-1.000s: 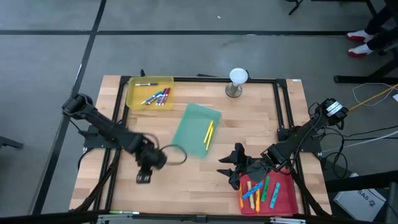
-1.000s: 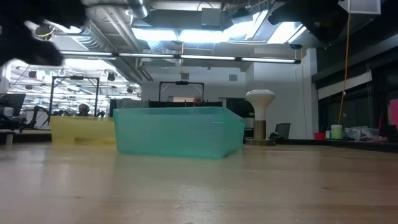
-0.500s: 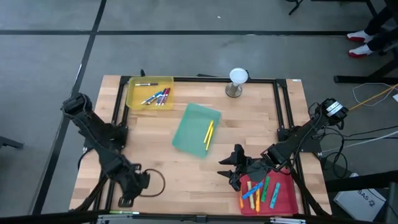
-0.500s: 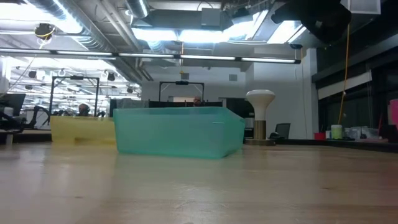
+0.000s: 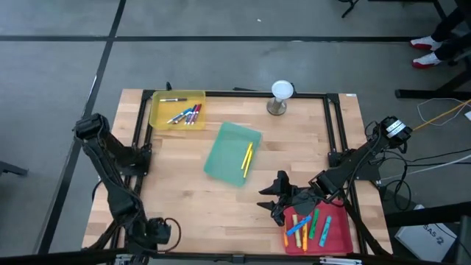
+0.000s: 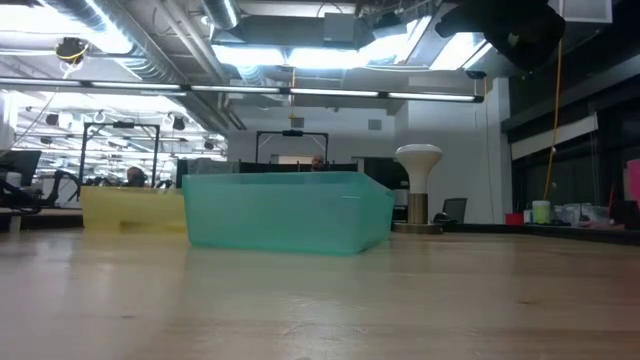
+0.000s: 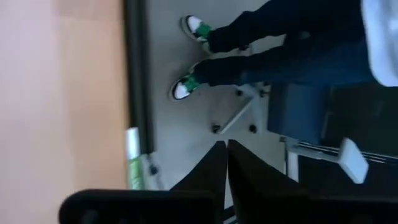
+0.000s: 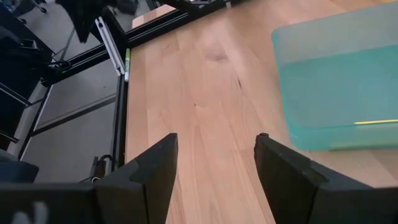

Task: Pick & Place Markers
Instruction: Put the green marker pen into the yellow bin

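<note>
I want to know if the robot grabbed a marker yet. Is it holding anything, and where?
Nothing is held. The left gripper is shut on nothing at the table's near left corner; the right gripper hangs open and empty beside the red tray.

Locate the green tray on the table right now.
In the high view the green tray lies near the table's middle, tilted, with yellow markers inside; the yellow tray is at the far left corner and the white lamp to its right.

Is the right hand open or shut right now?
Open. In the right wrist view the right hand's two fingers stand well apart over bare table, nothing between them.
</note>
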